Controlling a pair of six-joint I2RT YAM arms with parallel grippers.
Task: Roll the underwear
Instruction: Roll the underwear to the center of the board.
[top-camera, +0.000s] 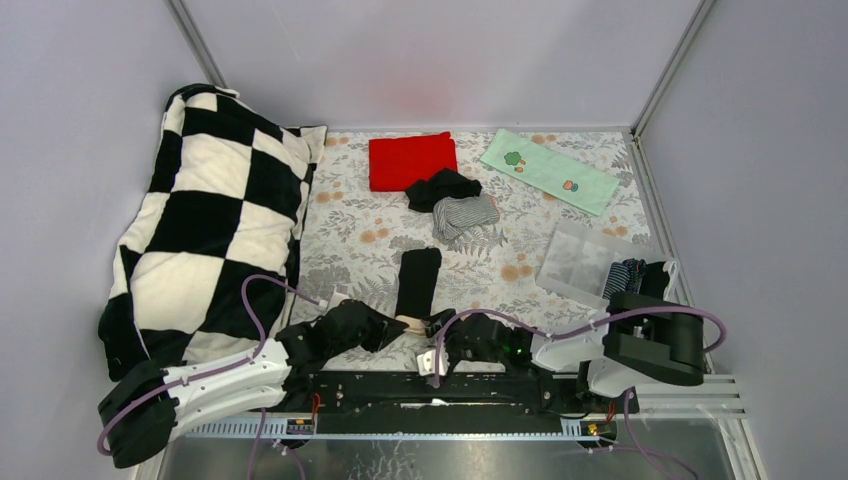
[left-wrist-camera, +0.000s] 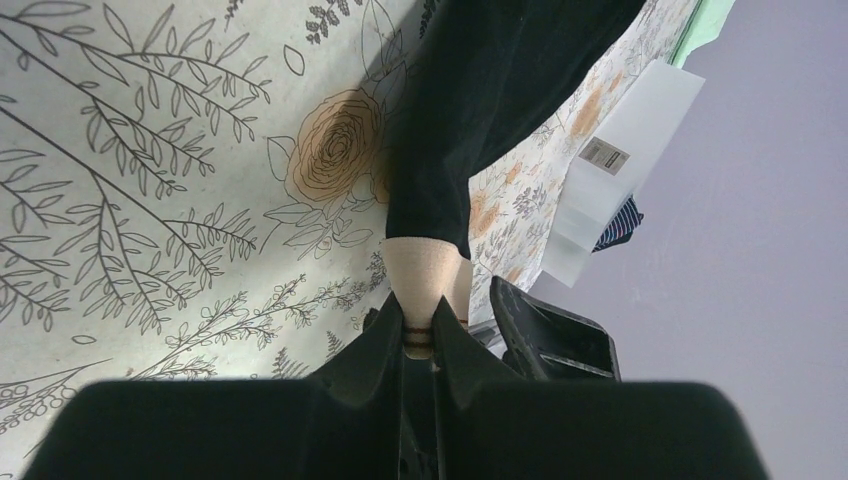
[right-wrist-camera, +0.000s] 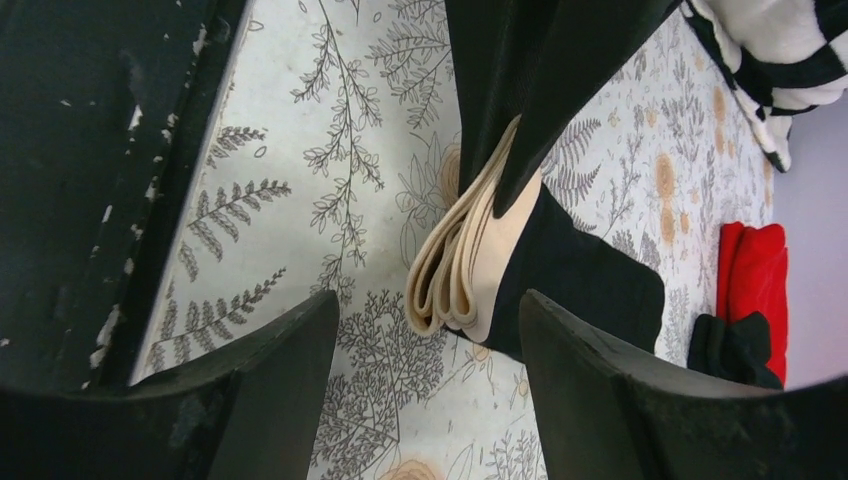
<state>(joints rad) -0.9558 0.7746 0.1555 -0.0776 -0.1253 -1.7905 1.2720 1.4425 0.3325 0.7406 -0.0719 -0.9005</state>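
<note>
Left wrist view: left gripper (left-wrist-camera: 418, 335) pinches the black underwear (left-wrist-camera: 480, 90) by its beige band (left-wrist-camera: 425, 275). Jaws spread (wide), the right gripper (right-wrist-camera: 428, 310) hovers beside it.

Left gripper (left-wrist-camera: 418, 338), jaws tight on the beige band of the black underwear (left-wrist-camera: 490, 90), floral sheet (left-wrist-camera: 150, 200) beneath.

No readable text. Small white label (left-wrist-camera: 604, 156) on clear plastic container (left-wrist-camera: 645, 105), print too small.
</note>
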